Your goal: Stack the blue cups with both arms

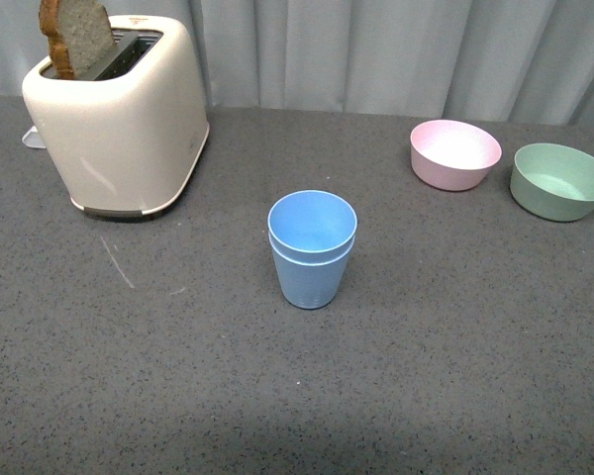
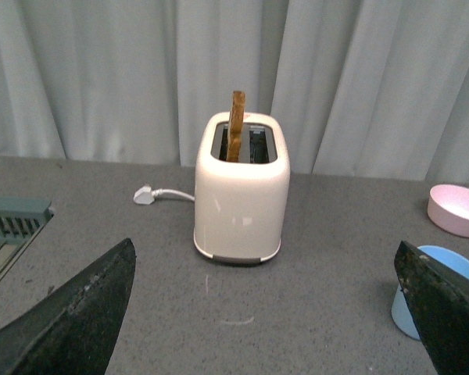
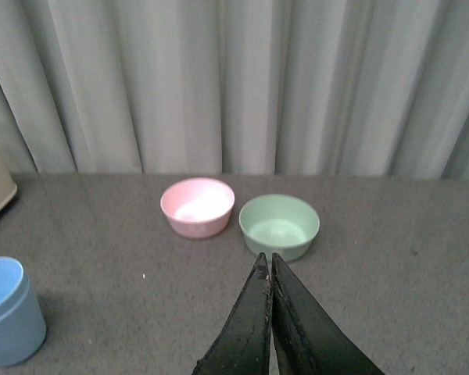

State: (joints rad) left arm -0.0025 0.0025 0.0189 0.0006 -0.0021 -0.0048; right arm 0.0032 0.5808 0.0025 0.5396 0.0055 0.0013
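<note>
Upright, the blue cups (image 1: 312,247) sit nested, mouths facing up.

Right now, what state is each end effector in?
Left end effector: open, jaws spread wide, holding nothing.
Right end effector: closed, jaws pressed together, holding nothing.

Both pincers (image 2: 270,312) (image 3: 270,269) have scuffed, matte black, tapering fingers
</note>
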